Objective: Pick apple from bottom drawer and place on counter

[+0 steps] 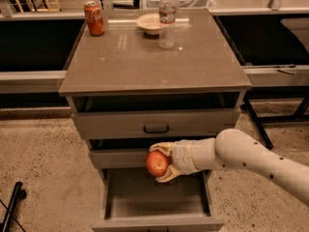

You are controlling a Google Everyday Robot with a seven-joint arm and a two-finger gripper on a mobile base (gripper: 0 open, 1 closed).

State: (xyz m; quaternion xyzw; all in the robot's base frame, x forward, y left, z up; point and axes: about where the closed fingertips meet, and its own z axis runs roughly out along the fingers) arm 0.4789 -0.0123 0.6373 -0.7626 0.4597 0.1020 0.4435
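My gripper (160,162) is shut on the apple (157,163), a small red-orange fruit with a paler patch. It holds the apple above the open bottom drawer (157,222), in front of the middle drawer's face. My white arm reaches in from the lower right. The counter (154,57) is the glossy grey-brown top of the cabinet, well above the gripper.
On the counter's far side stand a red soda can (94,18), a shallow bowl (150,23) and a clear water bottle (167,19). The top drawer (156,122) is slightly open. A black stand foot (12,209) lies on the floor at lower left.
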